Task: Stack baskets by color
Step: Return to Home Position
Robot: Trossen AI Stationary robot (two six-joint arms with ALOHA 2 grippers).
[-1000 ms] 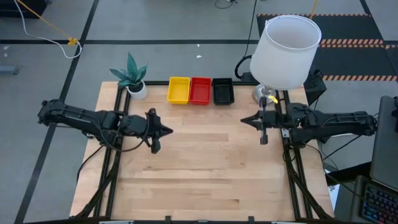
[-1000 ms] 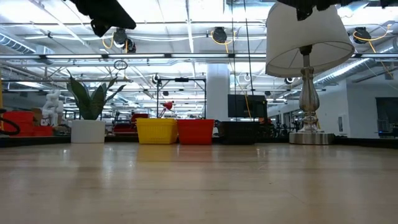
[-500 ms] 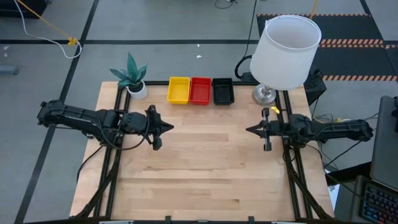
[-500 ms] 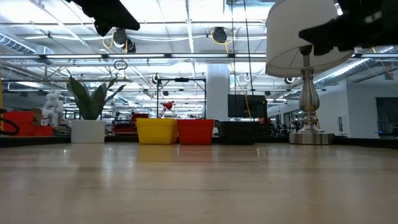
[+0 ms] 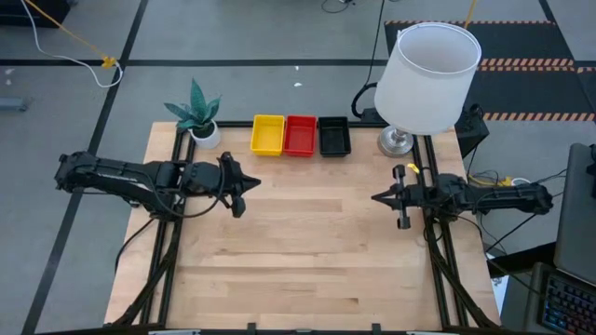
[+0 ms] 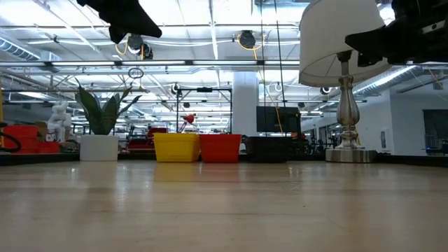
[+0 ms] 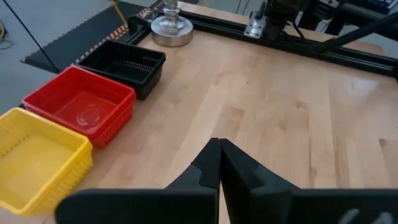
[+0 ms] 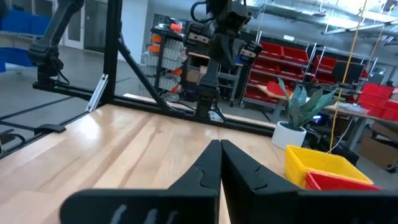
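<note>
yellow baskets [image 5: 267,134], red baskets [image 5: 300,135], black baskets [image 5: 333,135] in a row beside the lamp [image 5: 424,79]
left gripper [image 5: 255,183] closed; right gripper [image 5: 376,198] closed, nearer the lamp

The middle and near part of the surface [image 5: 307,261] lie open between the left gripper [image 5: 252,182] and the right gripper [image 5: 375,198]. Both are raised at the sides, fingers pressed together. The far edge is lined by the plant pot [image 5: 206,136], the yellow baskets [image 5: 267,134], red baskets [image 5: 300,135] and black baskets [image 5: 333,135] side by side, and the lamp base [image 5: 395,141]. The lampshade [image 5: 430,76] overhangs the far right corner.
</note>
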